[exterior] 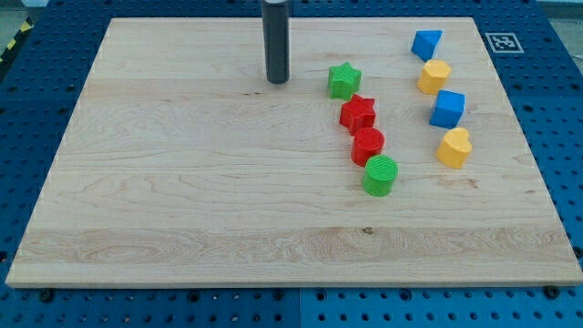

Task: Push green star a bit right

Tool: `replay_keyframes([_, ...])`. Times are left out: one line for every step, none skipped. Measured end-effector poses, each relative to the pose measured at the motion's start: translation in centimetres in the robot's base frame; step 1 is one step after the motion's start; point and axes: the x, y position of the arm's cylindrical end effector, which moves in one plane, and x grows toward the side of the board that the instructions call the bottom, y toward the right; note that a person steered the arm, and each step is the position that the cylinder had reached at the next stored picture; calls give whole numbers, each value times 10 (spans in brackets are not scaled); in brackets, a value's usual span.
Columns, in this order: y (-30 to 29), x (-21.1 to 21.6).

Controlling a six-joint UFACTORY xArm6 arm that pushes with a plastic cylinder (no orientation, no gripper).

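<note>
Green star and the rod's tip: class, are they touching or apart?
Apart. The camera view shows bare wood between my tip and the green star, which lies to its right.

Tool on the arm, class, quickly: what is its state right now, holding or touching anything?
My tip: a plain rod, nothing to open or close; holding nothing, standing apart at the view's left of the green star.

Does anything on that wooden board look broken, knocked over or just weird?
Nothing stands out. The blocks sit flat and look whole on the board. My tip is to the view's left of the green star, apart from it.
</note>
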Motion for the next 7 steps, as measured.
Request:
replay_keyframes([2, 2])
replay_keyframes([2, 2])
replay_keyframes([2, 2])
replay_keyframes([2, 2])
replay_keyframes([15, 2])
replay_keyframes([38, 2])
replay_keyframes([60, 2])
